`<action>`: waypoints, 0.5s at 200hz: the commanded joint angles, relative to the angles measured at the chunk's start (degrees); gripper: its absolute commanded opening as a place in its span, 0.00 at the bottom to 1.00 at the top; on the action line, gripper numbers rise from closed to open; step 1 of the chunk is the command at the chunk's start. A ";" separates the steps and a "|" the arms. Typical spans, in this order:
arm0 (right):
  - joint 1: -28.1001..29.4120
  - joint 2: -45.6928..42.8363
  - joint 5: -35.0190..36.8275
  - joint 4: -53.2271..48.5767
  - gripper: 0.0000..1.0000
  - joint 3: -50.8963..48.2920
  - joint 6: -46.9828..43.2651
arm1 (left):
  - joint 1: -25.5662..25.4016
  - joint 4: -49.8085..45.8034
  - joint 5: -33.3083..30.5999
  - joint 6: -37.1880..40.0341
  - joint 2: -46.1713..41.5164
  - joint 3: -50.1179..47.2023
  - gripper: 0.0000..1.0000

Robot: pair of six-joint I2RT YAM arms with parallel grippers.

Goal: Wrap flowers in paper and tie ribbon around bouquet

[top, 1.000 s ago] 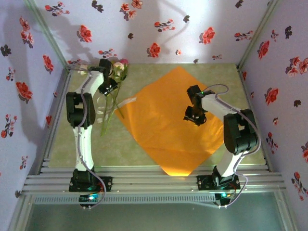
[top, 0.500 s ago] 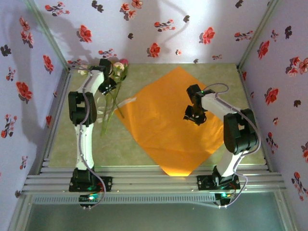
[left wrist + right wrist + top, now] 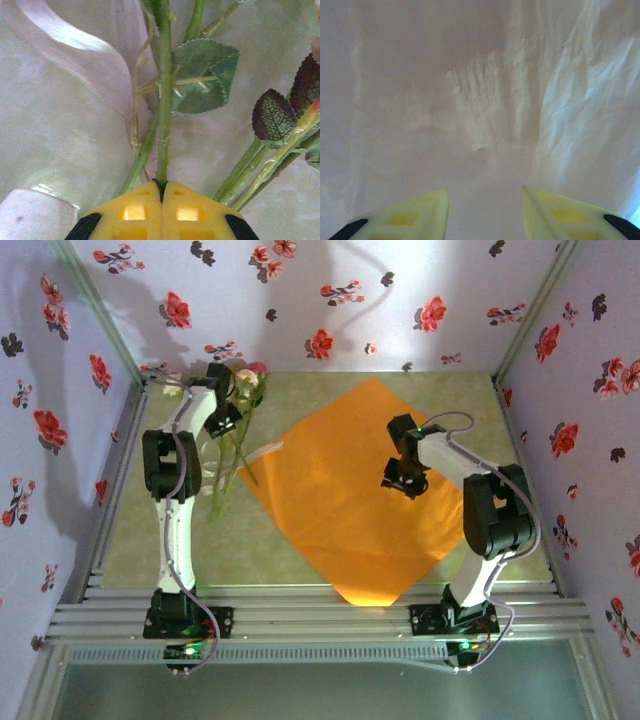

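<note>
Now, one paper [image 3: 340, 505], one ribbon [image 3: 85, 60] — left tool [image 3: 162, 185] clamping flowers [image 3: 164, 100].

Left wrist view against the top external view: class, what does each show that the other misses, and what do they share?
Left wrist: toothed leaves up close, left pincer shut on one flower stem. Top external: orange paper, right pincer open above it. Shared: flowers and ribbon.
</note>
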 commanded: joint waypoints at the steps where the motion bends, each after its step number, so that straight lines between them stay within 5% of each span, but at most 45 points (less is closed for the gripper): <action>1: 0.35 0.48 1.63 -1.60 0.44 1.72 -1.21 | -0.80 -0.74 -3.97 3.06 -8.26 -2.26 0.00; 56: -0.94 0.50 2.15 -1.40 0.44 2.34 -1.48 | -4.93 1.28 -7.15 5.27 -23.86 -11.31 0.00; 100: -7.42 -1.81 0.52 0.74 0.43 -0.25 -0.18 | -18.48 11.53 6.14 11.25 -32.27 -16.25 0.00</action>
